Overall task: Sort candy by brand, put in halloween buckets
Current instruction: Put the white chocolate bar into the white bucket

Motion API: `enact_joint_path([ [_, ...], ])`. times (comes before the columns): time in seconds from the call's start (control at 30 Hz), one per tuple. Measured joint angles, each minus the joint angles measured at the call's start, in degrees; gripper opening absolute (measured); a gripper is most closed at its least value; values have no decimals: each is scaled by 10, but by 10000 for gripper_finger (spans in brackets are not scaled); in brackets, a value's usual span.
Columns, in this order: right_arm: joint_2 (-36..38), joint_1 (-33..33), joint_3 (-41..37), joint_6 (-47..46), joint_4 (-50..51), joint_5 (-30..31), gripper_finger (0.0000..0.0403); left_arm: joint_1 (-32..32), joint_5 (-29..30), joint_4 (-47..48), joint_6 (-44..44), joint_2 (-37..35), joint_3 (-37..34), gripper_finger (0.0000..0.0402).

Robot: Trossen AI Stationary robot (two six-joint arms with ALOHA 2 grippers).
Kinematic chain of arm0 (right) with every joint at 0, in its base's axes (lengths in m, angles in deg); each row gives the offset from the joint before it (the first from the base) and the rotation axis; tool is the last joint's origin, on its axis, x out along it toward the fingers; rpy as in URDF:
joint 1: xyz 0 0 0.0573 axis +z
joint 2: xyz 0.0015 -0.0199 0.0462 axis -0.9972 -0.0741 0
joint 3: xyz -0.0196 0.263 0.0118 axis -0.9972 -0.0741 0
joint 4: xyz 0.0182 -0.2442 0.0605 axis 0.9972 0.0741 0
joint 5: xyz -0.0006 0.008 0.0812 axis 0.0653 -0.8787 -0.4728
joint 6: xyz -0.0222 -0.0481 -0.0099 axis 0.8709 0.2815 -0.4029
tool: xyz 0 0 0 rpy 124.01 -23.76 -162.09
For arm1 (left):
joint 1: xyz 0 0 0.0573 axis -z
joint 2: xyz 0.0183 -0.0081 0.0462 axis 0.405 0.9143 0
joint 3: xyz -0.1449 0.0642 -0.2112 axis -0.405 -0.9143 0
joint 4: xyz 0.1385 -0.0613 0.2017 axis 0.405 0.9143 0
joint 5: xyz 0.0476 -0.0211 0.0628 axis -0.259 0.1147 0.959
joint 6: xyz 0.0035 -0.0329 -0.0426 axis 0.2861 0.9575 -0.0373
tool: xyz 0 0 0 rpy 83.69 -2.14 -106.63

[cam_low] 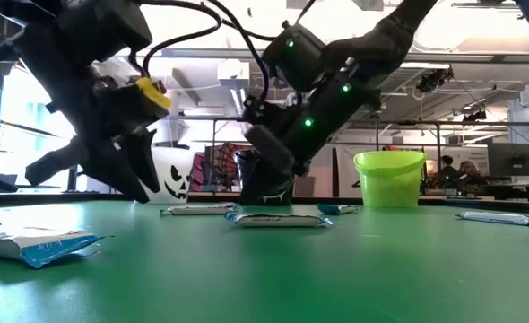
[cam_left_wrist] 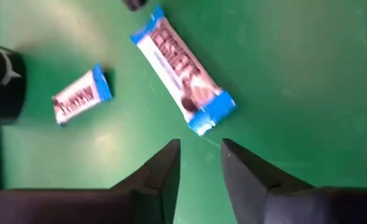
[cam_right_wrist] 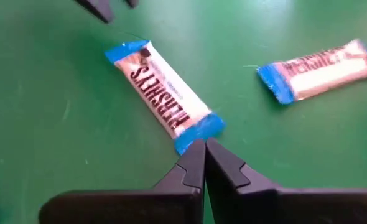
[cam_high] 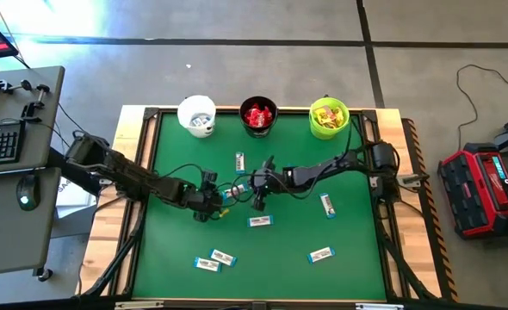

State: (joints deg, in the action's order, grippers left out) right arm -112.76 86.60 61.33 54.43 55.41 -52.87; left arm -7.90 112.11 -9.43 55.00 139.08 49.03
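Both grippers crowd the table's middle: the left gripper (cam_left_wrist: 199,163), fingers narrowly parted and empty, and the right gripper (cam_right_wrist: 204,163), pinched shut on nothing, flank one narrow white-and-blue wrapped candy bar (cam_right_wrist: 165,96) lying flat — a collision or a nudged bar looks likely. The white, black and lime-green pails (cam_high: 329,119) stand along the far edge, with more candy bars scattered on the green mat (cam_high: 357,250) elsewhere.

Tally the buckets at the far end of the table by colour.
White round plastic bucket: 1
Black round plastic bucket: 1
Lime green round plastic bucket: 1
Total: 3
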Motion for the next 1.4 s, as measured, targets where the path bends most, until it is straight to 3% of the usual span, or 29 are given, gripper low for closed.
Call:
enact_joint_path([
  [0.3, -13, -1, 0, -13, -23, -6, 0, 0, 16, -40, -48, 44, 1, 139],
  [1.1, -47, -3, 38, -19, -11, -30, 0, 15, 63, -79, -92, 69, 1, 140],
  [1.4, -46, -15, 39, -23, -3, -45, 0, 43, 68, -76, -92, 69, 0, 86],
])
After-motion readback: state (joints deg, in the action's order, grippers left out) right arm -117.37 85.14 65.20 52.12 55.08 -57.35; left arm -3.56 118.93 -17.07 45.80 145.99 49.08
